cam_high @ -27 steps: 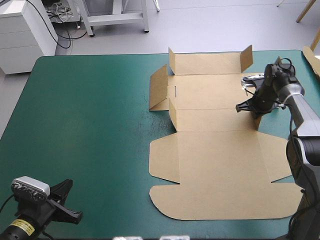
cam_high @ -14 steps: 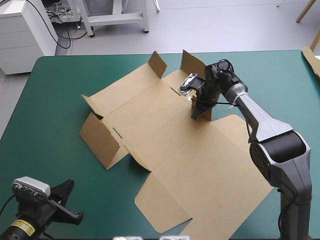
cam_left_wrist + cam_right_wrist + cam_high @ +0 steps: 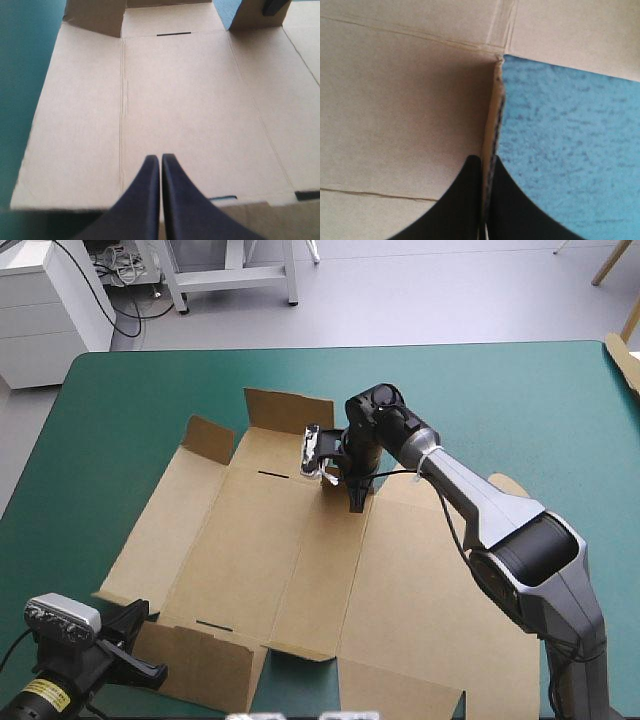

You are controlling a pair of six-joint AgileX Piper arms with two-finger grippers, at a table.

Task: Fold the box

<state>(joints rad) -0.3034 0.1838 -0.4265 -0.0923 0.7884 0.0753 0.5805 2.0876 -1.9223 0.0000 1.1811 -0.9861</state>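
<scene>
One brown box lies opened out as a single sheet across the middle of the table, reaching its near edge, with three flaps standing along its far side and two dark slots showing. Of my two grippers, the right gripper is pinched all but closed on the edge of one raised flap. The left gripper is pressed together and empty at the near left corner, its tip over the box's near edge. One strip of spare board shows at the table's right edge.
</scene>
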